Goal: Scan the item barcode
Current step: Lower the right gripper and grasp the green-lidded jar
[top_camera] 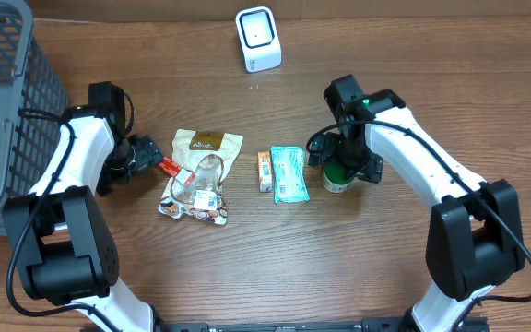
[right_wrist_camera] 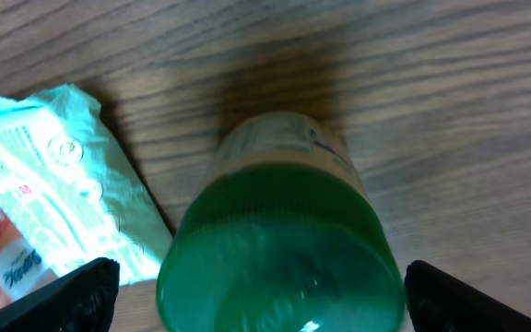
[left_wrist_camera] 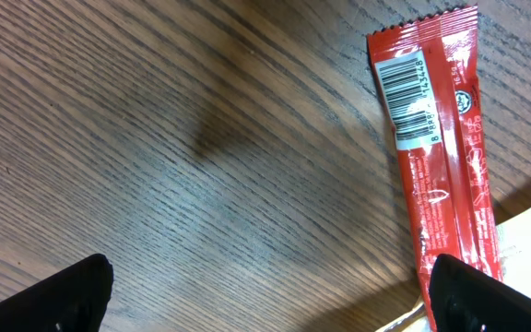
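We saw a wooden table [top_camera: 247, 277] with a grey mesh basket [top_camera: 7, 101] at its far left edge. Two white arms reached in over it, the left arm [top_camera: 72, 157] bent towards the middle and the right arm [top_camera: 422, 157] angled in from the other side.

A printed snack bag [top_camera: 201, 175] lay near the centre. To its right sat a teal wipes packet [top_camera: 289, 174], with a small orange box [top_camera: 265, 171] touching its left side. A white scanner [top_camera: 258, 39] stood alone at the far edge, well apart from the goods.

The right gripper [right_wrist_camera: 256, 300] was spread wide, holding nothing, with a green-capped bottle [right_wrist_camera: 279, 249] upright between its fingers. We could not tell whether either finger touched the bottle. The bottle stood just right of the teal packet.

The left gripper [left_wrist_camera: 270, 304] was likewise released and empty, low over bare wood. A red packet [left_wrist_camera: 441, 175] lay flat beside it, running towards the right-hand finger [left_wrist_camera: 487, 300], with its other end against the snack bag. Its barcode [left_wrist_camera: 411, 97] faced up near the crimped end.
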